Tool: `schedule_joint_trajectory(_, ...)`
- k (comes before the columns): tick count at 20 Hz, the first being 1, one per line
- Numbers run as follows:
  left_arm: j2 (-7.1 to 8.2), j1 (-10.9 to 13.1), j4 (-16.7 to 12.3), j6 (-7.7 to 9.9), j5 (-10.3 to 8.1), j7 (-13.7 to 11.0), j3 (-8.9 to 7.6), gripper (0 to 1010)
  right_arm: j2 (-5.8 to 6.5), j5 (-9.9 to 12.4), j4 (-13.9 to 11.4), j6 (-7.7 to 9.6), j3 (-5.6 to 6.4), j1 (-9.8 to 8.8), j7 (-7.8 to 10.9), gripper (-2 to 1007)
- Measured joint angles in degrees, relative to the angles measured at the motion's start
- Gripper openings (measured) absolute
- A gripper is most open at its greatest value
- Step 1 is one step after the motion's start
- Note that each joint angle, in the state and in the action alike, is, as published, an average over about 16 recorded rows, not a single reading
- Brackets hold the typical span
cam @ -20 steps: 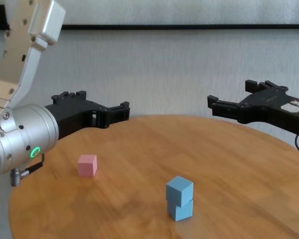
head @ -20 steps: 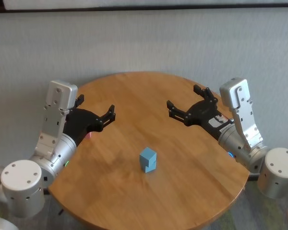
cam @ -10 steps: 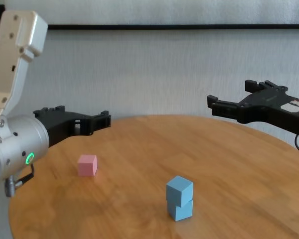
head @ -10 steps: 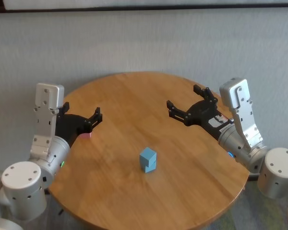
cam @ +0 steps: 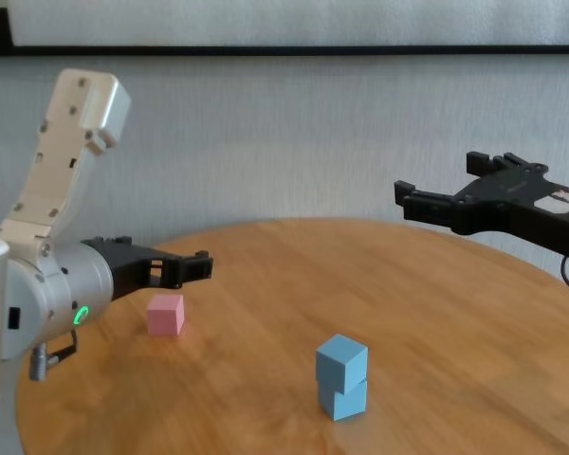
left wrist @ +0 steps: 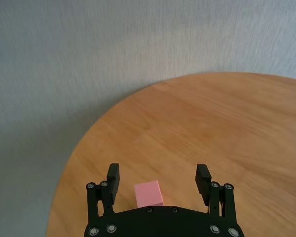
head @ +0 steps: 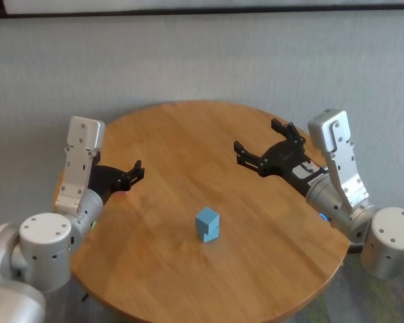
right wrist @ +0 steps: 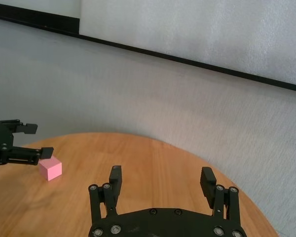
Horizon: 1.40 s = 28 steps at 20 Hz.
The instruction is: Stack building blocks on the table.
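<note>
Two light blue cubes are stacked near the middle of the round wooden table (head: 188, 134), the top cube (head: 207, 217) (cam: 341, 359) twisted a little on the bottom cube (cam: 343, 399). The pink cube (cam: 166, 314) (left wrist: 148, 193) (right wrist: 50, 169) lies alone on the table's left side. My left gripper (cam: 194, 265) (left wrist: 158, 174) (head: 136, 171) is open and empty, low over the table, with the pink cube just below and between its fingers, not touching. My right gripper (head: 258, 138) (cam: 438, 180) (right wrist: 161, 176) is open and empty, held above the table's right side.
A grey wall stands behind the table. The table's round edge (left wrist: 76, 148) runs close to the pink cube on the left. Bare wood (cam: 436, 313) lies between the stack and the right arm.
My left arm drew back to the left and lowered its open gripper down to the pink cube. The right arm and all the cubes have not moved.
</note>
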Motion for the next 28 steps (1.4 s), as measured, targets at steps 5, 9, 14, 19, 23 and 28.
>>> schedule_joint_trajectory(5,-0.79,-2.3,4.2,0.71,0.77,-0.4,-0.34,1001,0.01,0.0,0.0,0.00,-0.02,0.00,0.00,1005)
schedule_joint_trajectory(9,-1.43,-3.6,6.9,1.09,0.62,-1.1,-1.13,1001,0.02,0.0,0.0,0.00,-0.02,0.00,0.00,1005)
schedule_joint_trajectory(14,-1.98,-5.0,9.5,2.23,0.17,-2.5,-2.10,1001,0.02,0.0,0.0,0.00,-0.03,0.00,0.00,1005)
schedule_joint_trajectory(19,-2.15,-6.4,11.5,4.16,0.25,-4.2,-2.39,1001,0.02,0.0,0.0,0.00,-0.03,0.00,0.00,1005)
schedule_joint_trajectory(23,-2.22,-7.4,12.8,5.43,0.61,-5.2,-2.49,1001,0.02,0.0,0.0,0.00,-0.03,0.00,0.00,1005)
schedule_joint_trajectory(28,-2.38,-8.4,14.3,6.04,1.18,-6.3,-2.70,1001,0.02,0.0,0.0,0.00,-0.03,0.00,0.00,1005)
